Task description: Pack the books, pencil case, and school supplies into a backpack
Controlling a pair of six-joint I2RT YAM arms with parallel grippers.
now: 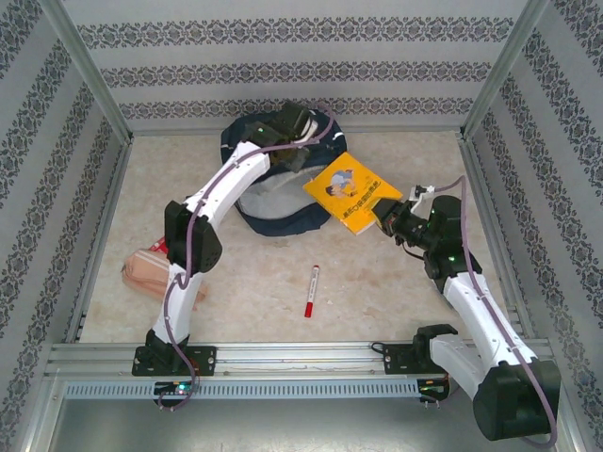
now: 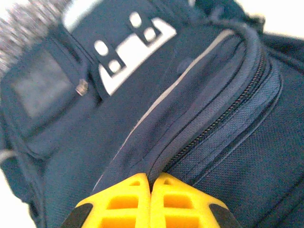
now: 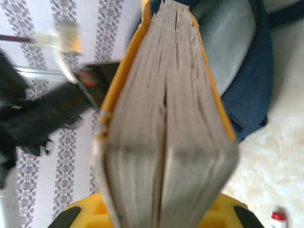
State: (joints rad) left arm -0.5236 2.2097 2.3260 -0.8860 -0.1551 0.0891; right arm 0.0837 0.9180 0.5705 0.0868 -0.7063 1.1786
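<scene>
The right gripper (image 1: 382, 217) clamps the yellow paperback (image 1: 351, 191) by one edge, aiming it at the backpack (image 1: 273, 202) by the table's (image 1: 396, 282) far edge. The left gripper (image 2: 151, 190), jaws closed, pinches its zippered lip, likely to hold it open.

Left arm (image 1: 212, 202) extends from its base toward the far centre. The left pincer (image 2: 151, 180) has its fingers pressed together on a fold of the backpack (image 2: 223, 156). Right arm (image 1: 471, 301) angles inward to the left. The right pincer (image 1: 382, 219) clamps the book (image 1: 350, 191) at one edge.
</scene>
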